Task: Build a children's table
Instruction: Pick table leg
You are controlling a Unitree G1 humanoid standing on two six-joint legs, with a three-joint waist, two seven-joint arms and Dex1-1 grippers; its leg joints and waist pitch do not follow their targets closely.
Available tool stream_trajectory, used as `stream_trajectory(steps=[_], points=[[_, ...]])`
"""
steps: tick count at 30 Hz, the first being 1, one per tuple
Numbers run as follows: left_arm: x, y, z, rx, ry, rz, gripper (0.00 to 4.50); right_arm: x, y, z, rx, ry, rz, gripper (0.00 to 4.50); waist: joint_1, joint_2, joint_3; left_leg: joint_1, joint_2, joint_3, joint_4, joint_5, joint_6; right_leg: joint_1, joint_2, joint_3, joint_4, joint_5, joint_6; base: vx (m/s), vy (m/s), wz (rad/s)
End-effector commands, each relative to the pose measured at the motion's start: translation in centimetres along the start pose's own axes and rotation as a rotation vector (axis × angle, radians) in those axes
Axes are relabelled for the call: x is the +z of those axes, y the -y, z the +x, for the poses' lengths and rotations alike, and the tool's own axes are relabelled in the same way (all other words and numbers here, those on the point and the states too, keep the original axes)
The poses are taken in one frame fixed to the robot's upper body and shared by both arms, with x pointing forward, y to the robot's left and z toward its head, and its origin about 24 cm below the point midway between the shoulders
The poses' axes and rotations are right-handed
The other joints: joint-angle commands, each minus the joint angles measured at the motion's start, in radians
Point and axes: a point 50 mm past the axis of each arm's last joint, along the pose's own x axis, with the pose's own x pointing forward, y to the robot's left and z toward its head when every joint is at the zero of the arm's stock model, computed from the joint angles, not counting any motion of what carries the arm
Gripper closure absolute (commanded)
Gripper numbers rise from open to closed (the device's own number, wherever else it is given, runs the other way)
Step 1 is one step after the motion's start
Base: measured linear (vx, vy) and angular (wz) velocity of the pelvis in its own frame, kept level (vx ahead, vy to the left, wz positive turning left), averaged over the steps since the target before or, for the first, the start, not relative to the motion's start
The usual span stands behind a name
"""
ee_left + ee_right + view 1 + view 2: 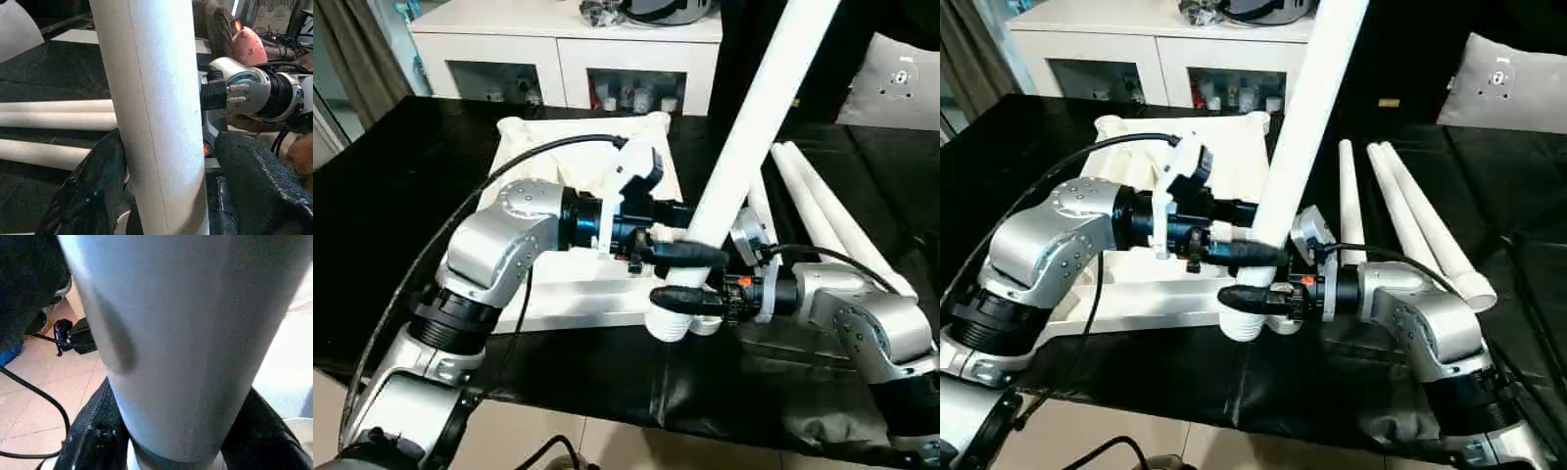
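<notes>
The white table top (570, 299) lies upside down on the black table. One white leg (754, 117) stands tilted over its near right corner, wide end down at the corner socket (668, 323). My left gripper (697, 253) reaches across from the left and is open around the leg, with a small gap beside one finger (254, 181). Just below it, my right gripper (683, 299) comes in from the right and is shut on the leg near its base, with both fingers (93, 440) pressed against the tube. Three more legs (1400, 206) lie side by side to the right.
A grey-white cushion (901, 78) leans at the back right. A white cabinet (568, 49) with glass doors stands behind the table. The black table's front edge (607, 416) runs just below my forearms, with tiled floor beyond it.
</notes>
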Motion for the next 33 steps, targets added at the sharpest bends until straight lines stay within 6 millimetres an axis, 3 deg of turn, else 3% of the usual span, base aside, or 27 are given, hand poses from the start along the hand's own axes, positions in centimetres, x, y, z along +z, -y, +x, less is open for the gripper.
stream_trajectory(steps=[1, 5, 8, 11, 14, 15, 17, 19, 20, 23, 24, 25, 27, 29, 31, 33], points=[[0.4, 1.3, 1.6, -0.098, -0.003, 0.032, 1.05, 0.1, 0.3, 0.1, -0.035, 0.015, -0.004, 2.54, 0.001, -0.019, -0.072, -0.001, 0.085, -0.019, -0.072, 0.035, 0.088, 0.059, -0.098, 0.052, -0.068, -0.023, -0.272, 0.000, 0.000, 0.00], [0.7, 1.3, 1.0, -0.091, 0.069, 0.007, 0.80, 0.2, 0.3, -0.1, -0.047, 0.034, 0.002, 2.54, 0.000, -0.018, -0.071, -0.002, 0.085, -0.018, -0.071, 0.028, 0.083, 0.059, -0.099, 0.052, -0.070, -0.035, -0.273, 0.000, 0.000, 0.00], [1.4, 0.9, -0.3, -0.061, 0.340, -0.099, 0.57, 0.6, -0.2, -0.9, -0.049, 0.130, 0.028, 2.54, 0.001, -0.021, -0.074, -0.002, 0.087, -0.017, -0.070, 0.031, 0.090, 0.060, -0.100, 0.052, -0.067, -0.004, -0.289, 0.000, 0.000, 0.00], [1.0, 0.1, -1.0, -0.001, 0.491, -0.197, 0.46, 0.9, -0.7, -1.3, -0.049, 0.214, 0.042, 2.54, 0.005, -0.022, -0.074, -0.003, 0.087, -0.017, -0.068, 0.031, 0.111, 0.058, -0.099, 0.051, -0.068, 0.003, -0.301, 0.000, 0.000, 0.00], [0.3, -0.4, -1.5, 0.063, 0.545, -0.250, 0.40, 0.9, -1.0, -1.4, -0.072, 0.250, 0.023, 2.58, 0.003, -0.021, -0.069, -0.004, 0.085, -0.018, -0.073, -0.004, 0.100, 0.056, -0.098, 0.050, -0.079, -0.074, -0.278, 0.000, 0.000, 0.00], [-0.2, -0.5, -2.1, 0.109, 0.570, -0.276, 0.40, 0.6, -1.1, -1.4, -0.129, 0.261, 0.020, 2.59, 0.004, -0.008, -0.069, -0.002, 0.085, -0.020, -0.072, -0.009, 0.088, 0.056, -0.099, 0.051, -0.080, -0.098, -0.264, 0.000, 0.000, 0.00], [-0.7, -0.3, -2.7, 0.155, 0.573, -0.282, 0.40, 0.1, -1.3, -1.4, -0.177, 0.236, 0.018, 2.59, -0.003, -0.016, -0.068, -0.004, 0.087, -0.022, -0.077, -0.007, 0.077, 0.058, -0.095, 0.052, -0.082, -0.089, -0.245, 0.000, 0.000, 0.00], [-1.2, 0.0, -3.6, 0.227, 0.549, -0.273, 0.40, -0.5, -1.6, -1.6, -0.227, 0.206, 0.017, 2.59, -0.006, -0.014, -0.070, -0.004, 0.085, -0.021, -0.077, 0.001, 0.076, 0.058, -0.095, 0.053, -0.082, -0.086, -0.231, 0.000, 0.000, 0.00], [-1.5, 0.1, -4.1, 0.284, 0.528, -0.266, 0.40, -0.7, -1.7, -1.7, -0.267, 0.200, 0.017, 2.59, -0.010, -0.019, -0.069, -0.005, 0.086, -0.021, -0.079, -0.001, 0.075, 0.057, -0.093, 0.052, -0.082, -0.083, -0.227, 0.000, 0.000, 0.00], [-2.0, 0.0, -4.8, 0.367, 0.485, -0.256, 0.40, -0.8, -1.8, -1.8, -0.326, 0.201, 0.025, 2.59, -0.015, -0.015, -0.062, -0.002, 0.084, -0.020, -0.084, -0.046, 0.058, 0.052, -0.092, 0.053, -0.091, -0.172, -0.202, 0.000, 0.000, 0.00], [-3.7, -0.3, -5.4, 0.543, 0.286, -0.195, 0.40, -1.0, -1.9, -1.8, -0.418, 0.215, 0.017, 2.59, -0.017, -0.030, -0.060, -0.003, 0.086, -0.019, -0.088, -0.052, 0.052, 0.054, -0.093, 0.055, -0.095, -0.202, -0.189, 0.000, 0.000, 0.00], [-4.7, -0.3, -5.7, 0.620, 0.176, -0.149, 0.40, -1.0, -1.8, -1.8, -0.461, 0.229, 0.018, 2.59, -0.016, -0.023, -0.059, -0.004, 0.088, -0.023, -0.092, -0.053, 0.050, 0.050, -0.091, 0.055, -0.096, -0.213, -0.172, 0.000, 0.000, 0.00], [-6.1, -0.3, -6.2, 0.734, -0.006, -0.011, 0.40, -1.1, -1.7, -1.9, -0.562, 0.240, 0.008, 2.59, -0.027, -0.024, -0.058, 0.000, 0.085, -0.022, -0.100, -0.068, 0.032, 0.049, -0.086, 0.055, -0.102, -0.253, -0.112, 0.000, 0.000, 0.00], [-7.1, 0.0, -6.4, 0.781, -0.039, -0.004, 0.40, -1.3, -1.7, -1.7, -0.646, 0.220, -0.004, 2.59, -0.030, -0.019, -0.066, 0.006, 0.085, -0.020, -0.098, -0.037, 0.020, 0.047, -0.086, 0.055, -0.099, -0.192, -0.117, 0.000, 0.000, 0.00], [-7.6, 0.4, -6.5, 0.800, -0.027, -0.028, 0.40, -1.8, -1.7, -1.6, -0.709, 0.178, -0.013, 2.59, -0.028, -0.013, -0.070, 0.006, 0.086, -0.021, -0.095, 0.007, 0.014, 0.047, -0.085, 0.053, -0.084, -0.046, -0.165, 0.000, 0.000, 0.00], [-8.1, 0.8, -6.6, 0.820, -0.041, -0.045, 0.40, -2.1, -1.7, -1.3, -0.750, 0.164, 0.004, 2.59, -0.030, -0.012, -0.067, 0.003, 0.085, -0.020, -0.096, -0.012, 0.016, 0.048, -0.086, 0.054, -0.083, -0.012, -0.191, 0.000, 0.000, 0.00]])
